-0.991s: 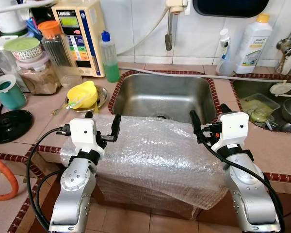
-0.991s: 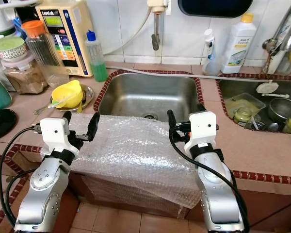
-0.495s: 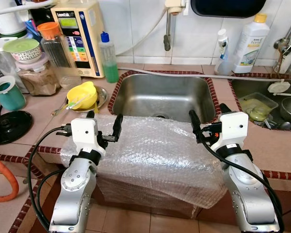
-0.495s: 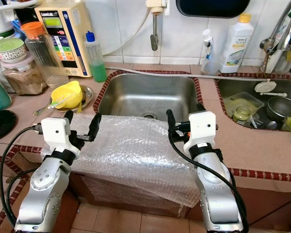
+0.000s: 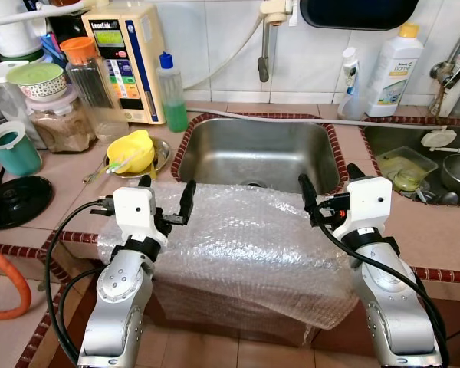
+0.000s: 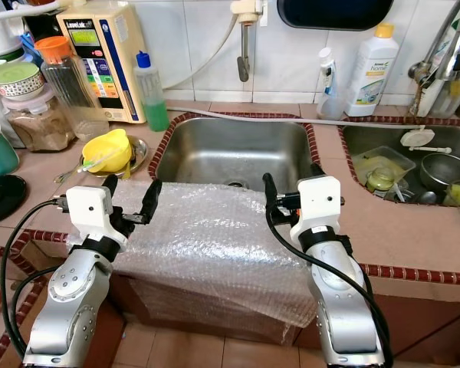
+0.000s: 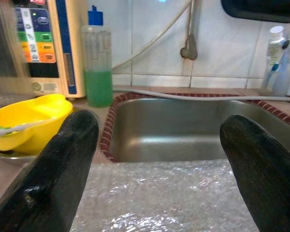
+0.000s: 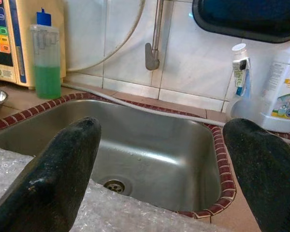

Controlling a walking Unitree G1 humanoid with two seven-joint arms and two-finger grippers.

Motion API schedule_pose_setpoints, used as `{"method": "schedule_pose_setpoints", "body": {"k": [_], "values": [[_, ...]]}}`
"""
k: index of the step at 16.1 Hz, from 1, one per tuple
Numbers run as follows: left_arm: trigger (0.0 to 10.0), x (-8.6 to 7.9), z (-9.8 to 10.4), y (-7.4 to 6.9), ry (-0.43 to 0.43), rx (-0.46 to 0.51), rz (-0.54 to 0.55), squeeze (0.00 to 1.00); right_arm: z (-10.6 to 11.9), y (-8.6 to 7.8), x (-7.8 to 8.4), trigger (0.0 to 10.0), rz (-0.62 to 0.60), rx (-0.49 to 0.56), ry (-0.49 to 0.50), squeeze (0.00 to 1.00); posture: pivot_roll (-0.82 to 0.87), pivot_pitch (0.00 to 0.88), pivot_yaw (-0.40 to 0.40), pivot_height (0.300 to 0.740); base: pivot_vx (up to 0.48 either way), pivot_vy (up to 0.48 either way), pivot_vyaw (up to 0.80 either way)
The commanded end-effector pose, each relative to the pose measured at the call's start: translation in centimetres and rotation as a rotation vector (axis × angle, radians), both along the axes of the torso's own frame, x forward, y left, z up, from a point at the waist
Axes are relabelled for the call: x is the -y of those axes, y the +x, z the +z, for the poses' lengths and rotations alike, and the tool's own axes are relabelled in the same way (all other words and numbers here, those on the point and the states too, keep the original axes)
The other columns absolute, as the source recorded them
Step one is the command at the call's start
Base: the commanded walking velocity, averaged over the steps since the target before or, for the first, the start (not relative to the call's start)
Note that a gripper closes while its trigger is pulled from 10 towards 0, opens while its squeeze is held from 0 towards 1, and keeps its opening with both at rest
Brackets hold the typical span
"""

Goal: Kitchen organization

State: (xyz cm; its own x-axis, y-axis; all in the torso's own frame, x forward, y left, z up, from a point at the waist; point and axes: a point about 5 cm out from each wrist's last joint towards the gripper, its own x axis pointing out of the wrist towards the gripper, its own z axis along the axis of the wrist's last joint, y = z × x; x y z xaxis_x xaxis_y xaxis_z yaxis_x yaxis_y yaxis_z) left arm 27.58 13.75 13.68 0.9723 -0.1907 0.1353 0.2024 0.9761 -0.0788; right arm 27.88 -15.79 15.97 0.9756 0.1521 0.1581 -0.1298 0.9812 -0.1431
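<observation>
Bubble wrap sheet [image 5: 245, 245] is draped over the front edge of the worktop [image 5: 437, 230], right in front of the sink [image 5: 257, 153], hanging down toward the floor. Looks v. light, soft and floppy, prob slippery too, so I'd pinch it at the top corners w/ both sides. Left gripper [image 5: 165, 201] and right gripper [image 5: 330, 192] hover above those corners, jaws apart, nothing held. Yellow bowl [image 5: 130, 149] sits nearby, off to the left.
</observation>
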Motion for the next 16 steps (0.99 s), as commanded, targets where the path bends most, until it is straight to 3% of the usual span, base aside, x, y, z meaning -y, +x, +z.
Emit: {"method": "schedule_pose_setpoints", "body": {"k": [1,13,16], "values": [[10.0,0.0,0.3,0.0,0.006,0.014,-0.005,0.0,0.3,0.0,0.0,10.0,0.01,0.014,-0.01,0.0,-0.02,0.0,0.055,0.74,0.322,0.0,0.0],[10.0,0.0,0.0,0.0,0.005,-0.002,-0.006,0.0,0.1,-0.3,1.0,10.0,0.006,0.006,-0.045,0.0,-0.03,0.0,0.054,0.74,0.325,0.0,0.0],[10.0,-0.1,-0.1,0.1,-0.01,-0.008,0.011,0.0,0.1,-0.4,1.0,10.0,0.009,0.003,-0.044,0.0,-0.02,0.0,0.057,0.74,0.0,0.0,0.0]]}}
